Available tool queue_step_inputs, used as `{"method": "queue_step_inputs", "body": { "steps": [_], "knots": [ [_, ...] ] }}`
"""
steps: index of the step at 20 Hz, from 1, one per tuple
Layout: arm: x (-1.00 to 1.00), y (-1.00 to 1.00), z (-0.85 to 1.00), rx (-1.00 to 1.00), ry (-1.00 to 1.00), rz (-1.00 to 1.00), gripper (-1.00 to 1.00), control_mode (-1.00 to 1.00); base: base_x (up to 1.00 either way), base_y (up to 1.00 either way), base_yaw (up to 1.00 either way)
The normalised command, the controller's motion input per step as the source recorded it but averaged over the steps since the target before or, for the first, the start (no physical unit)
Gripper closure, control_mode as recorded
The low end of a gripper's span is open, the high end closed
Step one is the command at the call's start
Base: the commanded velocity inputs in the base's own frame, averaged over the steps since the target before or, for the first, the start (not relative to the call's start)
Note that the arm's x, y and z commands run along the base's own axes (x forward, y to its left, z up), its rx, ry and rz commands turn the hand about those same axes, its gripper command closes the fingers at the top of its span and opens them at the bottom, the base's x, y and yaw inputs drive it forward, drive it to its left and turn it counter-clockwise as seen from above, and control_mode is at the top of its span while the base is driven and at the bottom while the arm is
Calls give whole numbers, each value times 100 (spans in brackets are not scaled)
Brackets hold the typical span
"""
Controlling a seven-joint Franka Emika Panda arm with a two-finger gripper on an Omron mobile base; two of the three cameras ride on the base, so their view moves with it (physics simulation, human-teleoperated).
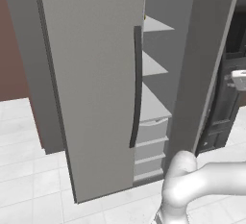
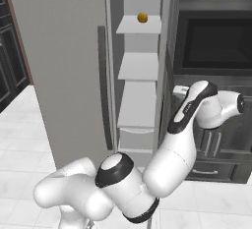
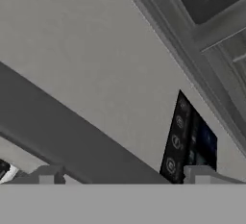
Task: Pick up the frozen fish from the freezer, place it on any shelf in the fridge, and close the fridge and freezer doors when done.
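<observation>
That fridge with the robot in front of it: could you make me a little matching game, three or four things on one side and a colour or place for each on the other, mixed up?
Things:
1. door handle
2. small round fruit
3. drawer
4. robot arm

Descriptions:
A. orange, on the top shelf
B. white with dark joints, in front of the open compartment
C. dark, long and upright on the grey door
D. pale, below the lowest shelf

Pairs: 1-C, 2-A, 3-D, 4-B

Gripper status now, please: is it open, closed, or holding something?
Gripper: open, holding nothing; its fingertips stand wide apart, facing a grey fridge door.
</observation>
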Motion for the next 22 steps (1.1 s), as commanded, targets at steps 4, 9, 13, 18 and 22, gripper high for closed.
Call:
{"method": "queue_step_inputs", "body": {
  "steps": [4, 9, 13, 18, 22],
  "knots": [
    [40, 100, 0, 1, 0, 17, -100, -100, 0, 0, 0],
    [58, 100, 0, 0, -1, 6, -100, -100, 0, 0, 0],
    [66, 100, 0, 0, -5, 0, -100, -100, 0, 0, 0],
    [68, 100, 0, 0, -9, -7, -100, -100, 0, 0, 0],
    [72, 100, 0, 0, -11, -14, -100, -100, 0, 0, 0]
  ]
}}
